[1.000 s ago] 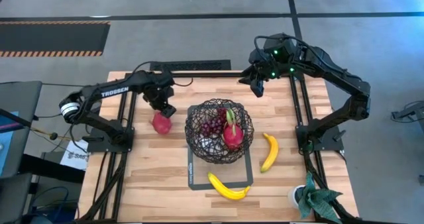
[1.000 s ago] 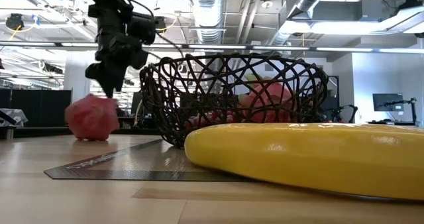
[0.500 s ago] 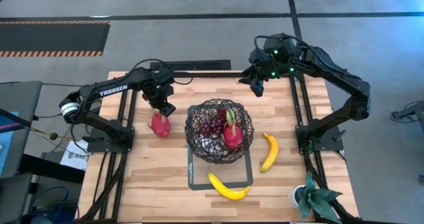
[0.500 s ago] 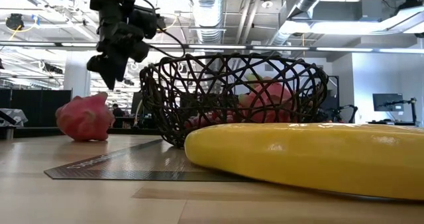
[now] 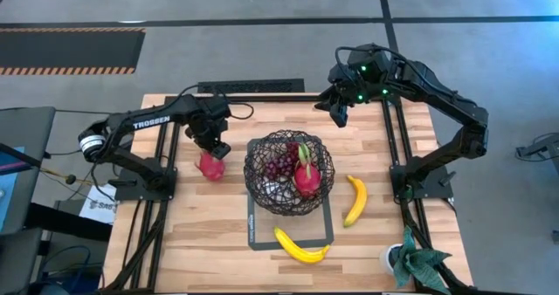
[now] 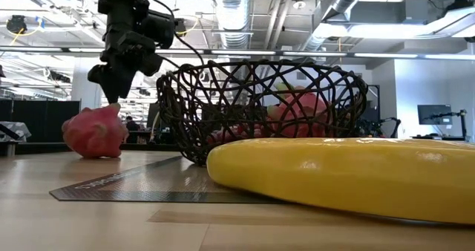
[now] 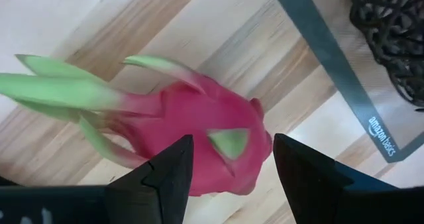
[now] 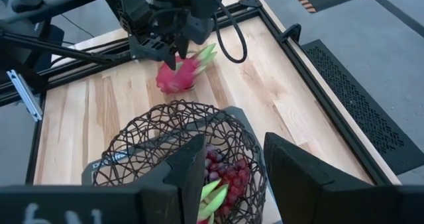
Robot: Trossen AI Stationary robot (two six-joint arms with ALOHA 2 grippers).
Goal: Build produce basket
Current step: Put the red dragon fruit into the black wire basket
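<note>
A pink-red dragon fruit lies on its side on the wood, left of the wire basket; its green tips point toward the table's far edge. My left gripper hangs open just above it, pointing down. In the left wrist view its fingers stand on either side of the fruit's round end; I see no touch. The basket holds the other dragon fruit and dark grapes. Two bananas lie on the table. My right gripper waits open, high over the far right.
The basket stands on a grey mat. A small potted plant sits at the near right corner. Black frame rails run along the table's left and right sides. Bare wood lies left of and nearer than the loose dragon fruit.
The loose dragon fruit has rolled over on the table and shifted slightly toward the left edge; it showed as a round ball in the low view and now lies on its side. My left gripper rose a little, then came back down and leftward over the fruit.
</note>
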